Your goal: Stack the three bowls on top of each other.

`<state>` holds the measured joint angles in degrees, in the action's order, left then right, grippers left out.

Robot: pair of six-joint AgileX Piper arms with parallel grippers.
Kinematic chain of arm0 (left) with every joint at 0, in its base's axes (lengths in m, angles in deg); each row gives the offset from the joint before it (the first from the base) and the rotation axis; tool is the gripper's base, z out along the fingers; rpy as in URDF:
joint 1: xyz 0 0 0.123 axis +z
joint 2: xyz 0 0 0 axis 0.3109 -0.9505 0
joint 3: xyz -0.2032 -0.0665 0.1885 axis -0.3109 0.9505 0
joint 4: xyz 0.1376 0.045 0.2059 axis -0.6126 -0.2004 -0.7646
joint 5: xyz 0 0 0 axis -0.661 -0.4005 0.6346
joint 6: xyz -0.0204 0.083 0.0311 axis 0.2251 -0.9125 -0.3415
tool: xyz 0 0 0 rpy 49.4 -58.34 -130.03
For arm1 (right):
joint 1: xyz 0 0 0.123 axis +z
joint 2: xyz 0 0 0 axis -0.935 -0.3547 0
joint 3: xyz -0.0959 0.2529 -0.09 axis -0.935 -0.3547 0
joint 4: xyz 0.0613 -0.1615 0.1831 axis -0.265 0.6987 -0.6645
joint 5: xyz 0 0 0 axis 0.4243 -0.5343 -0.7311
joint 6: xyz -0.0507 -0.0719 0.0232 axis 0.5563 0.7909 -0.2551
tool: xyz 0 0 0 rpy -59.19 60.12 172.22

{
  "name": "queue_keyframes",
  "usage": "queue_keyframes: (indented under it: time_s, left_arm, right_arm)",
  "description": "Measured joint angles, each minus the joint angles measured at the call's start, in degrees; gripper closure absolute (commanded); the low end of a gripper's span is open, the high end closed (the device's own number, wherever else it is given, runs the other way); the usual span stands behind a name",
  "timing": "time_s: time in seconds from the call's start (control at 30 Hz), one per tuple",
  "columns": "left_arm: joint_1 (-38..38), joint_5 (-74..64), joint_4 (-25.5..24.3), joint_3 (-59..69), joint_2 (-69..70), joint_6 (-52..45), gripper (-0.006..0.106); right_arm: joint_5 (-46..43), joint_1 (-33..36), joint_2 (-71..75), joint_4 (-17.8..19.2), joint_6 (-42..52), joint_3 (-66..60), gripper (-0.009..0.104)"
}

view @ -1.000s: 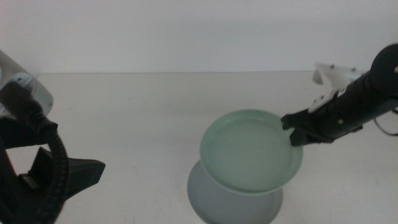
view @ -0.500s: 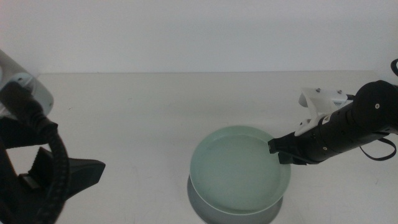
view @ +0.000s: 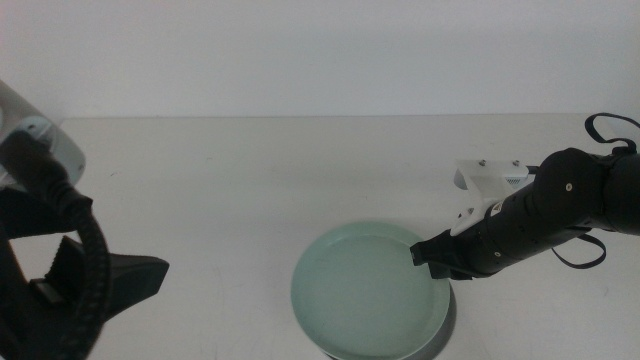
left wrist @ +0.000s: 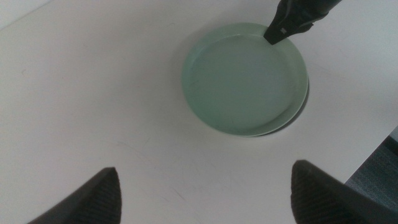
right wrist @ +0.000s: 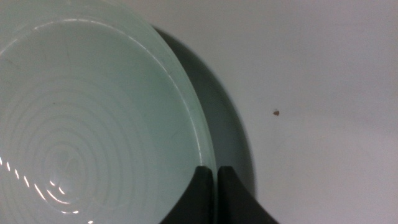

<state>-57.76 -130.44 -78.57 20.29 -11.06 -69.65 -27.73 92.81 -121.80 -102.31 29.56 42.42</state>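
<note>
The pale mint green bowl (view: pixel 365 300) (left wrist: pixel 242 78) (right wrist: pixel 81 112) lies low over the grey bowl (view: pixel 447 320) (left wrist: pixel 293 120) (right wrist: pixel 227 130), almost covering it. Only a thin crescent of grey shows on the side of the right arm. My right gripper (view: pixel 425 255) (left wrist: pixel 280 34) (right wrist: pixel 216 180) comes in from the right and is shut on the mint bowl's rim. I cannot tell whether the two bowls touch. My left gripper (left wrist: pixel 205 186) (view: pixel 120 280) waits at the near left with its jaws wide apart and nothing between them.
The pale table (view: pixel 220 190) runs back to a white wall. The table's edge (left wrist: pixel 379 146) and a dark floor show close to the bowls in the left wrist view. A small dark speck (right wrist: pixel 275 112) lies on the table beside them.
The right gripper has carried the mint bowl down and toward the near left, from a tilted hold above the grey bowl to nearly level over it. The left arm has not moved.
</note>
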Motion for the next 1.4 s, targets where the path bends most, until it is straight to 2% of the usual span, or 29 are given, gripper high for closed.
queue_keyframes:
  time_s: [0.2,0.43,0.6,0.83,1.07,1.13,1.3,1.4]
  left_arm:
    - [0.0,0.0,0.0,0.0,0.0,0.0,-0.005]
    - [0.0,0.0,0.0,0.0,0.0,0.0,-0.005]
    - [0.0,0.0,0.0,0.0,0.0,0.0,-0.005]
    - [0.0,0.0,0.0,0.0,0.0,0.0,-0.005]
    - [0.0,4.8,-2.1,-0.1,-0.7,1.1,-0.005]
    - [0.0,4.9,-5.1,-1.1,-2.9,4.8,-0.005]
    - [0.0,5.4,-16.8,-6.6,-12.1,15.7,-0.005]
    - [2.0,6.2,-19.0,-11.5,-17.9,18.5,-0.005]
  right_arm:
    - [0.1,0.0,0.0,0.0,0.7,0.0,0.083]
    - [0.5,0.0,0.0,0.2,0.8,0.0,0.057]
    - [1.8,0.0,0.1,1.2,0.8,0.2,0.045]
    - [5.7,0.0,0.4,3.4,0.9,7.3,0.044]
    - [7.4,0.0,0.4,8.3,0.9,17.8,0.048]
    - [9.1,0.0,0.5,9.6,0.9,20.9,0.051]
    - [16.4,-0.1,0.6,11.8,0.9,30.0,0.051]
    - [21.0,-1.9,0.6,11.2,0.9,34.1,0.051]
